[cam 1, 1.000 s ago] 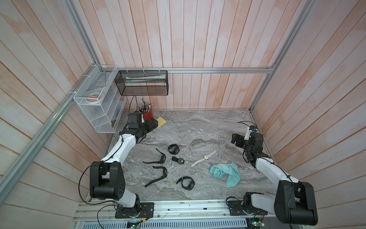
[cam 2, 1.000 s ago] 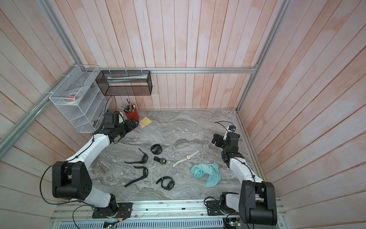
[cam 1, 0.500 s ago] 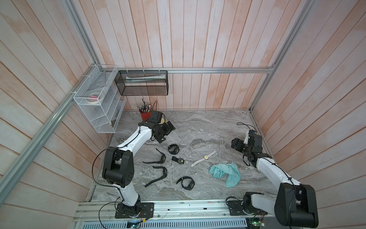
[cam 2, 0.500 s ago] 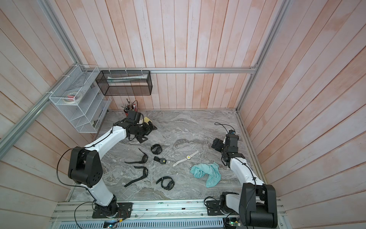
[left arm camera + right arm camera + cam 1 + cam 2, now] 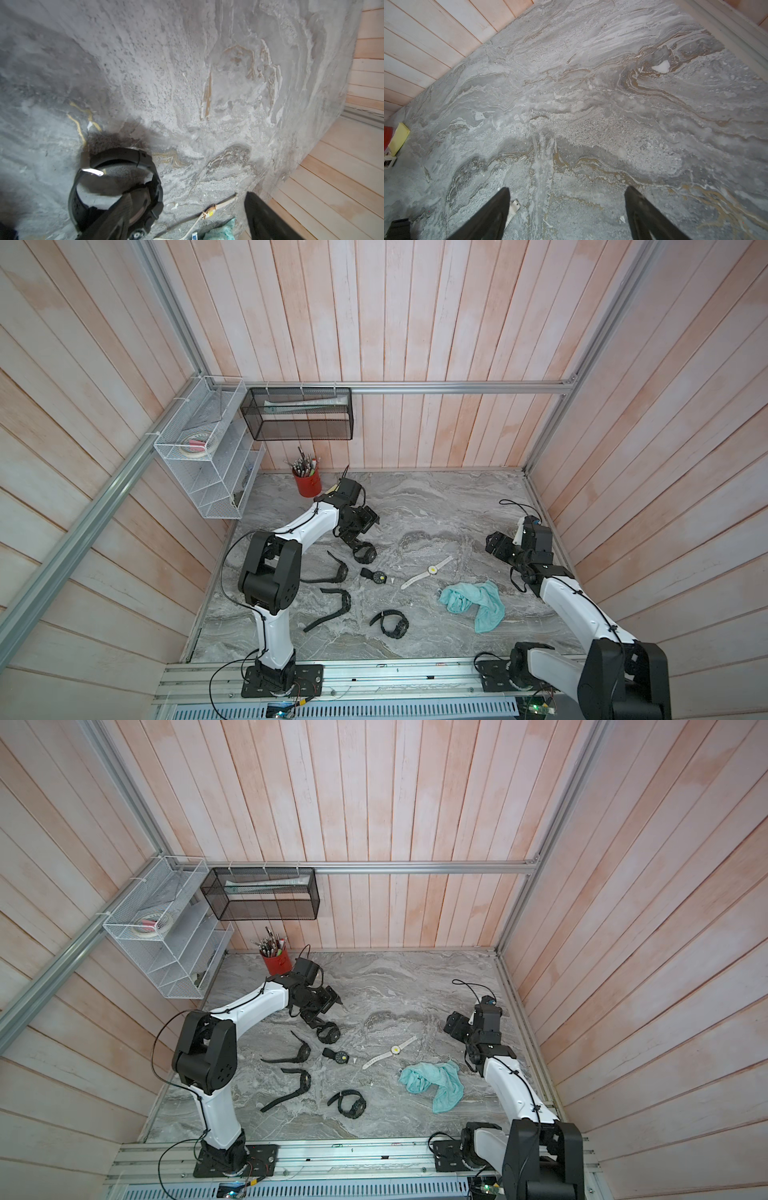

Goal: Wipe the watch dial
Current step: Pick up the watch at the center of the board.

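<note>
Left gripper nearer the black watches, right nearer the cloth.

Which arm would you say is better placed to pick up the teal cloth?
Right. The teal cloth lies near the right gripper, which is open and empty; the left gripper, also open, is farther off, at a looped black watch.

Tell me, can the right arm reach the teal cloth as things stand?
Probably yes: the teal cloth lies close to the right arm, nothing stands between, and the right hand is open and empty.
</note>
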Controlling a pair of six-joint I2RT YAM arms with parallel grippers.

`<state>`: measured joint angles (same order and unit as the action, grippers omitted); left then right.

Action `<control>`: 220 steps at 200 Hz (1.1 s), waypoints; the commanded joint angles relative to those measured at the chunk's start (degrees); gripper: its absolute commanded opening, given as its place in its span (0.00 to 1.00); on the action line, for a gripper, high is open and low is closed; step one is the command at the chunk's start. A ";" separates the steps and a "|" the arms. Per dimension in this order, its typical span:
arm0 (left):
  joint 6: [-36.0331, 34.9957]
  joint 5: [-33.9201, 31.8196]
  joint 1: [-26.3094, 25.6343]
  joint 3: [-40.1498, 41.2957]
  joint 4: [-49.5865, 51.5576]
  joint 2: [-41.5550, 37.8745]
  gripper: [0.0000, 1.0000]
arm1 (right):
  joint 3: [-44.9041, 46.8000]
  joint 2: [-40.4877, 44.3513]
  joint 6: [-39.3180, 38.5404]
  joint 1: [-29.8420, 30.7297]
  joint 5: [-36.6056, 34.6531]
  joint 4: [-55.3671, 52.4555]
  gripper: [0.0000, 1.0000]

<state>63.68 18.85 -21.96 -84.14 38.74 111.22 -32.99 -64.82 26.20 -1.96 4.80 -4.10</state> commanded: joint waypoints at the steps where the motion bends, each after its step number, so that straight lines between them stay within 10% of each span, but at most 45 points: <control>1: 0.11 -2.07 -0.88 -0.78 3.72 1.24 0.87 | 0.30 -0.05 0.44 0.29 -0.14 0.81 0.88; 220: -8.88 -0.17 -1.60 -7.27 10.92 12.03 0.34 | 0.46 -4.29 -3.10 0.29 -1.51 2.86 0.88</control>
<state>55.59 18.02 -23.31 -91.18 49.10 121.97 -32.49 -68.10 24.03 -1.91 4.36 -1.48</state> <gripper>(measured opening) 0.354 0.877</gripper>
